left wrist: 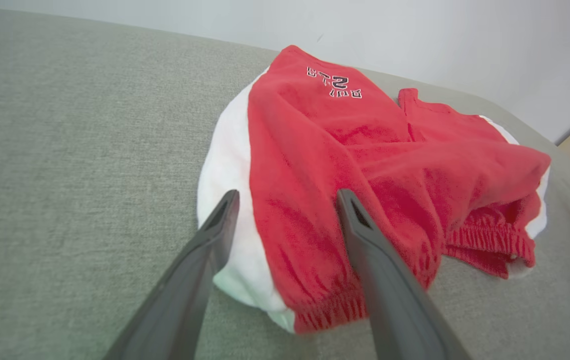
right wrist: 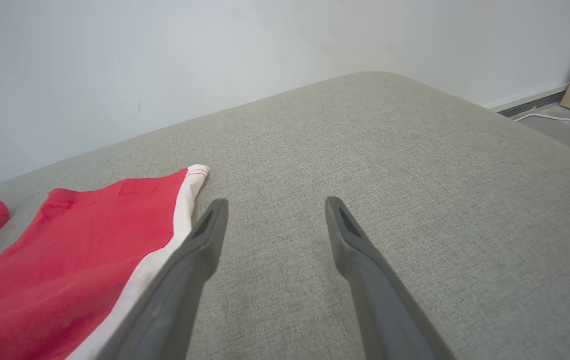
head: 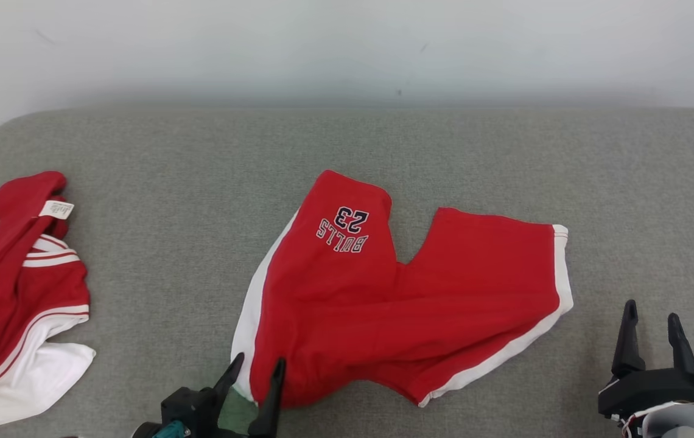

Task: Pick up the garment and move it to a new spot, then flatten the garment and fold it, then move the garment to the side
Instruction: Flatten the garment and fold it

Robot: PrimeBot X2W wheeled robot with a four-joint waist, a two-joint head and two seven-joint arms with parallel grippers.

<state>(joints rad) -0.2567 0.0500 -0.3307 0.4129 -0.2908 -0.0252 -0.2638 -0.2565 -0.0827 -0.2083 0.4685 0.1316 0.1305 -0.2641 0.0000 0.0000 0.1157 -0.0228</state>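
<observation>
The red shorts lie spread but rumpled on the grey cushion, so I judge the flattening step is in hand and folding is not yet begun. The left gripper stands wide open and empty, its fingers straddling the waistband corner, the white side stripe just ahead. The right gripper, also wide open and holding nothing, has the other white side stripe just off to its left. Next, each should probably close on an edge and draw the cloth taut. Whether the left fingers touch fabric is unclear. A second red-and-white garment, well off to the left gripper's left, is cut off at the edge.
</observation>
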